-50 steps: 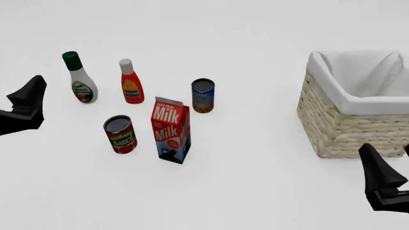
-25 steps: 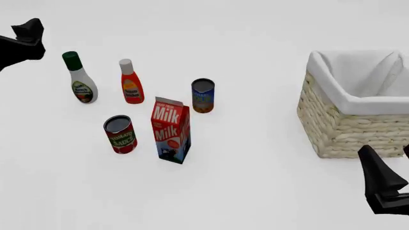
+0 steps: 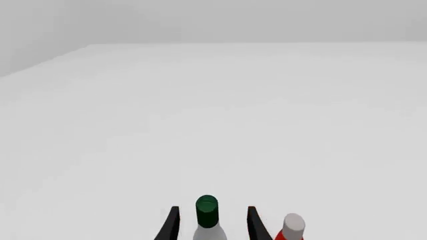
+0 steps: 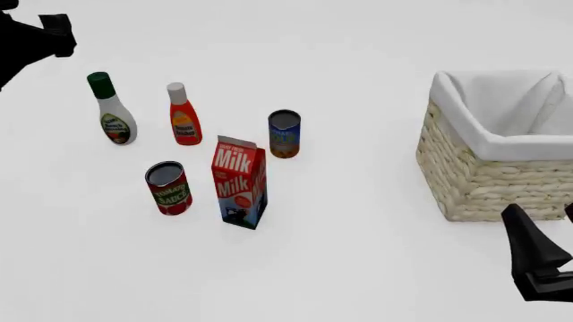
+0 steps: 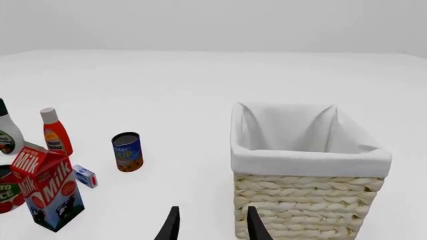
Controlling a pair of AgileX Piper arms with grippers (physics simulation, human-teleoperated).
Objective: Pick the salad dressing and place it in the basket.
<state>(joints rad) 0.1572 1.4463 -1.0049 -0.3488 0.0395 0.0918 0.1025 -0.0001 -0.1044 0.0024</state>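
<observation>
The left gripper (image 4: 54,30) is hovering at the far left above the counter (image 4: 358,255), its jaws spread apart; in the wrist view they are framing the salad dressing (image 4: 112,111) without touching it. The dressing is standing upright at the far left of the group, just beside the red-orange bottle (image 4: 184,115). A tomato sauce can (image 4: 168,188), milk carton (image 4: 240,182) and blue can (image 4: 284,133) are standing further right. The basket (image 4: 484,181) is sitting well apart at the right. The right gripper (image 4: 546,261) is hanging near it, jaws released and holding nothing.
</observation>
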